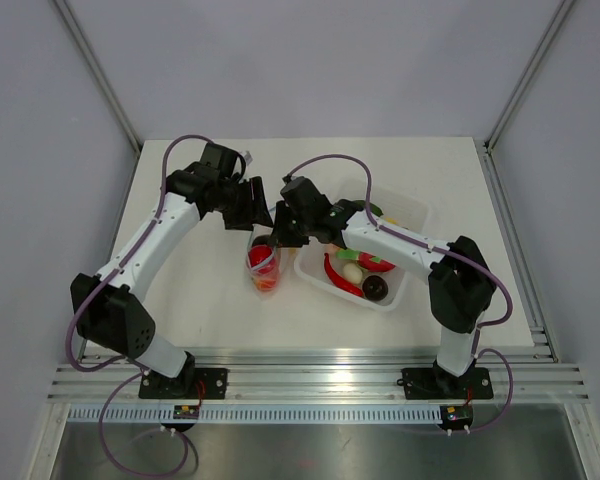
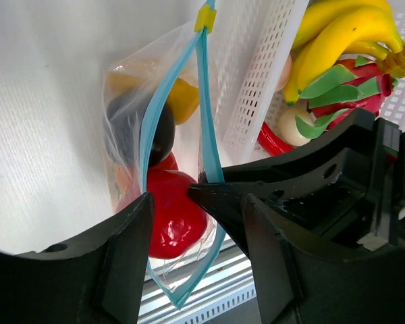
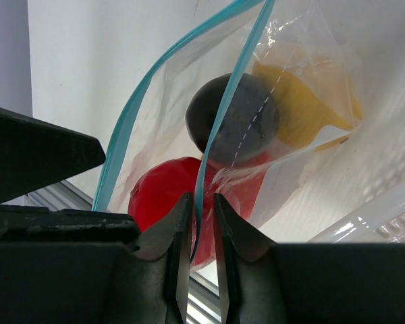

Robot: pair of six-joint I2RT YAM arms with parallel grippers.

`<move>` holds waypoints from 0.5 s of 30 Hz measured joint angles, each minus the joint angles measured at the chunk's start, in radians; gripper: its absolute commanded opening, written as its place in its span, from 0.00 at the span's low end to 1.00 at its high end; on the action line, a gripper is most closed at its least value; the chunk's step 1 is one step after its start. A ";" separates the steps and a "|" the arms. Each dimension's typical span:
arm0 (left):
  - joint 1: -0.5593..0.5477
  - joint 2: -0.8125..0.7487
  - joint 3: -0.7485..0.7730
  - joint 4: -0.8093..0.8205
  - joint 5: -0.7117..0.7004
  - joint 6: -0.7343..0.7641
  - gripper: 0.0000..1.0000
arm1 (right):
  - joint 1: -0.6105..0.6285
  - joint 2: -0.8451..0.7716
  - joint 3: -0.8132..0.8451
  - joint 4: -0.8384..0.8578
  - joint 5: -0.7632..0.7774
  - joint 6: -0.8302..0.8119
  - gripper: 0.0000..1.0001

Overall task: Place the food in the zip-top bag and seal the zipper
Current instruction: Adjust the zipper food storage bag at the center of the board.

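Observation:
The zip-top bag (image 1: 263, 265) lies left of the tray with its mouth open. It holds a red fruit (image 2: 175, 219), a dark round one (image 2: 158, 135) and a yellow one (image 2: 182, 98). Its two light blue zipper strips (image 2: 147, 135) are spread apart, with a yellow slider (image 2: 204, 18) at the far end. My right gripper (image 3: 202, 199) is shut on one zipper strip (image 3: 219, 128); it also shows in the top view (image 1: 283, 232). My left gripper (image 2: 197, 202) is open, its jaws straddling the bag's near end; the top view (image 1: 252, 205) shows it beside the right gripper.
A white perforated tray (image 1: 405, 290) right of the bag holds more food: a banana (image 2: 337, 40), a red chili (image 1: 340, 278), a dark brown fruit (image 1: 376, 288), and pink and green pieces. The table's near edge rail lies just below the bag.

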 measured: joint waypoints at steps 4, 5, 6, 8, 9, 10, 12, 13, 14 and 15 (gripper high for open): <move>0.002 0.003 -0.009 0.016 0.034 -0.005 0.51 | 0.000 -0.002 -0.002 0.006 -0.001 0.000 0.12; 0.002 0.004 -0.009 0.019 0.042 -0.007 0.50 | 0.000 -0.003 -0.003 0.009 -0.001 0.000 0.06; 0.002 0.005 -0.009 0.025 0.053 -0.011 0.50 | 0.000 -0.005 -0.004 0.010 0.000 -0.001 0.01; 0.003 0.012 -0.008 0.030 0.066 -0.018 0.47 | 0.000 -0.012 -0.010 0.013 0.000 -0.001 0.00; 0.003 0.019 -0.006 0.031 0.071 -0.022 0.47 | 0.000 -0.015 -0.014 0.013 0.003 0.000 0.00; 0.003 0.027 -0.002 0.029 0.074 -0.024 0.47 | 0.000 -0.018 -0.017 0.013 0.003 0.000 0.00; 0.005 0.048 0.006 0.033 0.078 -0.036 0.45 | 0.000 -0.027 -0.031 0.016 0.001 0.000 0.00; 0.005 0.061 0.011 0.040 0.080 -0.042 0.45 | 0.001 -0.032 -0.035 0.021 -0.001 0.000 0.00; 0.005 0.076 0.017 0.047 0.080 -0.050 0.45 | 0.003 -0.036 -0.037 0.027 -0.002 0.000 0.00; 0.004 0.087 0.021 0.049 0.079 -0.056 0.45 | 0.004 -0.040 -0.037 0.034 -0.002 -0.001 0.00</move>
